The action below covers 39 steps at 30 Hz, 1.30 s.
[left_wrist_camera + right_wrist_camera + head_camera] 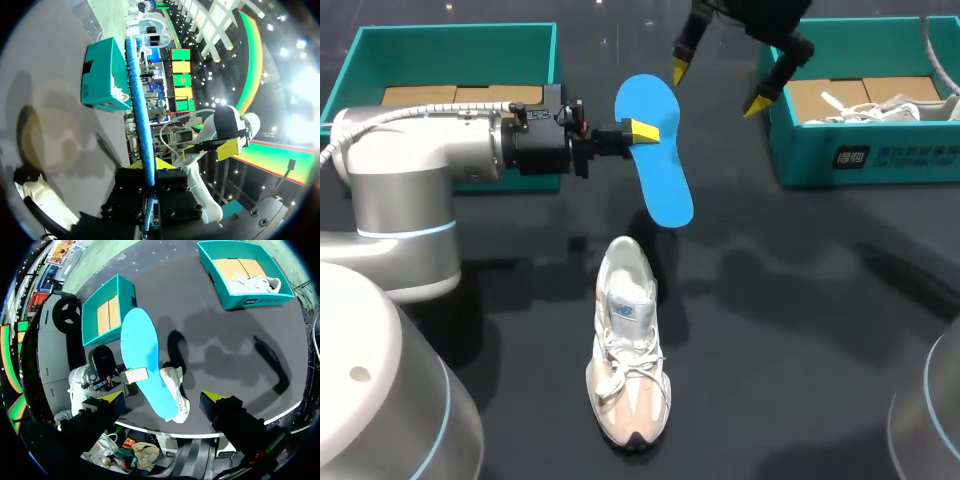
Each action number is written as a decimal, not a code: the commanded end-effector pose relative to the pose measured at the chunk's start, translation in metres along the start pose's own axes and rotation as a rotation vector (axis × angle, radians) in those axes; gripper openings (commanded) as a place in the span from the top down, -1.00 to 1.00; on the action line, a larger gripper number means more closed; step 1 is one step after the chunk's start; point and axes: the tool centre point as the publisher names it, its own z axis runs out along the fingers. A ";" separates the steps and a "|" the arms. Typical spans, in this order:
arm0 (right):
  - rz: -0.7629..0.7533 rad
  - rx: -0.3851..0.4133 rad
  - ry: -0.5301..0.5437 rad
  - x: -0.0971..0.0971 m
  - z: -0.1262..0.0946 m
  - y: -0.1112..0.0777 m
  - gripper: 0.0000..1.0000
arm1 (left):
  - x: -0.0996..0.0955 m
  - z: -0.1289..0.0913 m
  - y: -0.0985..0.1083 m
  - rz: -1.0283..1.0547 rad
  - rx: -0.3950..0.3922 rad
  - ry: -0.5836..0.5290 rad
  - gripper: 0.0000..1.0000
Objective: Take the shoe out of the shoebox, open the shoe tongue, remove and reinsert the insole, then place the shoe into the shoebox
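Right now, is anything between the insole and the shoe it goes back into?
Nothing visible. The left gripper holds the insole above the table, just beyond the shoe, with only bare table between. The right gripper hangs open past the insole's far end, off that path.

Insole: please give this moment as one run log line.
insole: in left gripper | right gripper: open, empty | shoe: on table

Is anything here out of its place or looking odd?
Yes: the blue insole is outside the shoe, clamped in the left gripper above the table. The shoe stands upright below it. Nothing looks spilled or damaged.
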 end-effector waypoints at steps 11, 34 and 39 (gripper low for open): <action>-0.017 0.020 0.862 -0.029 0.023 0.006 -1.00 | -0.001 0.000 0.000 0.000 0.001 0.000 1.00; -0.030 0.022 0.991 -0.027 0.046 0.006 -1.00 | -0.001 0.000 0.000 0.000 0.001 0.000 1.00; -0.031 0.020 0.995 -0.024 0.049 0.003 -1.00 | -0.001 0.000 0.000 0.000 0.001 0.000 1.00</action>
